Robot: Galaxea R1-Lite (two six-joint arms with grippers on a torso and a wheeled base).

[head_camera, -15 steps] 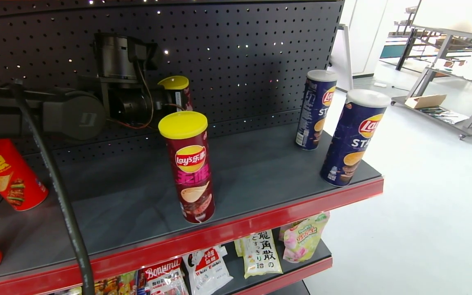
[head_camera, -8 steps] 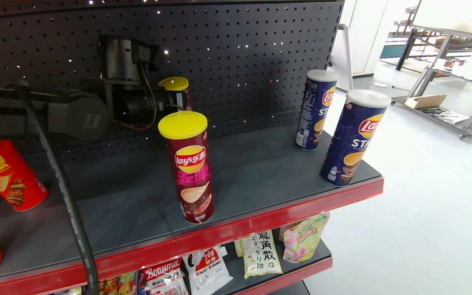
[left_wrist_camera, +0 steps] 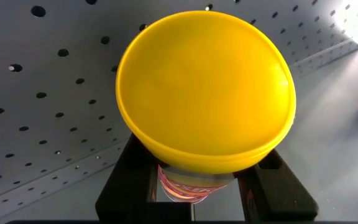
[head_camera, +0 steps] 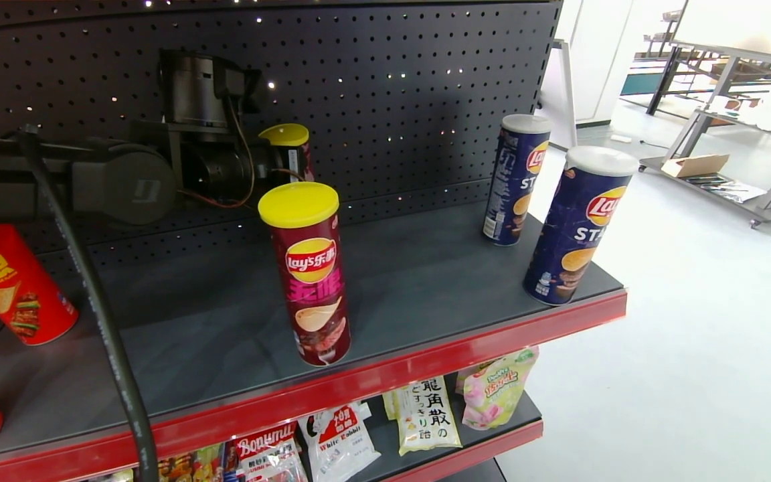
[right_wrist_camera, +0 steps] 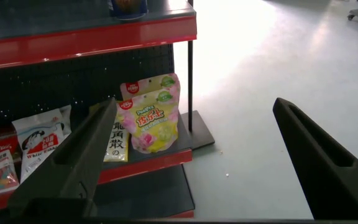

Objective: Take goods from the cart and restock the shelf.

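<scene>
A maroon chip can with a yellow lid (head_camera: 290, 150) hangs above the back of the dark shelf board (head_camera: 425, 281), close to the pegboard. My left gripper (head_camera: 285, 164) is shut on it. In the left wrist view the yellow lid (left_wrist_camera: 204, 93) is seen from above, with the black fingers (left_wrist_camera: 129, 180) on either side of the can body. A matching maroon can (head_camera: 308, 274) stands upright near the shelf's red front edge, ahead of the held one. My right gripper (right_wrist_camera: 194, 106) is open and holds nothing, out in front of the shelves.
Two blue chip cans (head_camera: 516, 181) (head_camera: 579, 227) stand at the shelf's right end. A red can (head_camera: 14, 284) stands at the left. Snack bags (head_camera: 425, 412) (right_wrist_camera: 151, 115) fill the lower shelf. Bare shelf board lies between the maroon and blue cans.
The left arm drifted slightly right, then back. The held can stays at nearly the same spot by the pegboard.
</scene>
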